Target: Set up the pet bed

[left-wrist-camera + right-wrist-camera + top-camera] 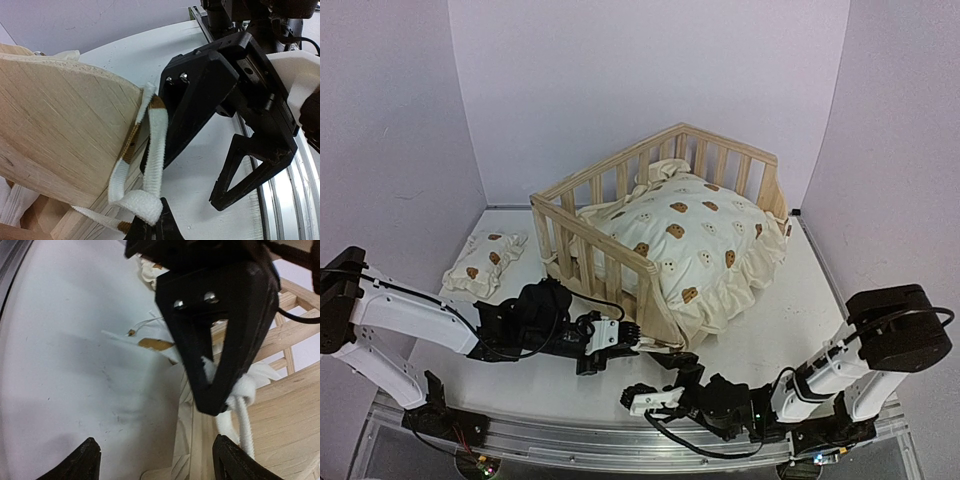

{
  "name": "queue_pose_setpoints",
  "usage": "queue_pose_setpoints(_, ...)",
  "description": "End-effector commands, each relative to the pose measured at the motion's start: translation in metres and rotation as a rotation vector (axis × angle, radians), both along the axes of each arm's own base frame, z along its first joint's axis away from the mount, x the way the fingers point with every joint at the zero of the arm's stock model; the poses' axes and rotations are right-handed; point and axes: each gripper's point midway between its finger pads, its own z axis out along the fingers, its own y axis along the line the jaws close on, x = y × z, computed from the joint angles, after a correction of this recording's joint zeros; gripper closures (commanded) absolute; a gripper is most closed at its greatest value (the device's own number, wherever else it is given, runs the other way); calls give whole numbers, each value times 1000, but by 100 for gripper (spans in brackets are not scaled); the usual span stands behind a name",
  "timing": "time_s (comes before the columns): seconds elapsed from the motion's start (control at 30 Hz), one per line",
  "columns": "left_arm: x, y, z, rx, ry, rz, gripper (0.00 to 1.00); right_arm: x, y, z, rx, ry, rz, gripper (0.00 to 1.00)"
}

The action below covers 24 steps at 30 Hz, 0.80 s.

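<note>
My left fingers (215, 335) clamp the tie (152, 150) at the frame (60, 125) corner, probably offering it to my wide-open, empty right gripper (157, 450).

White arms (395, 320), black left gripper (215, 402), possibly green LEDs (818, 459).

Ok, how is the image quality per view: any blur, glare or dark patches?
Top external: sharp and evenly lit, only soft shadow beside the pine frame. Left wrist: tie and wood grain crisp, right gripper dark with little detail. Right wrist: soft all over, left gripper almost a silhouette, broad grey shadow on the table.
</note>
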Motion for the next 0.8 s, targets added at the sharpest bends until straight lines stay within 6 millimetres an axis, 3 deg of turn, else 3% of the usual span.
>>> queue_pose_setpoints(0.0, 1, -6, 27, -81, -31, -12, 100, 7, 14, 41, 159, -78, -56, 19)
queue_pose_setpoints(0.47, 13, -6, 35, -95, -44, 28, 100, 21, 20, 36, 147, -165, -145, 10)
queue_pose_setpoints(0.77, 11, -8, 37, -103, -30, 3, 100, 48, 22, 25, 133, -172, -250, 7)
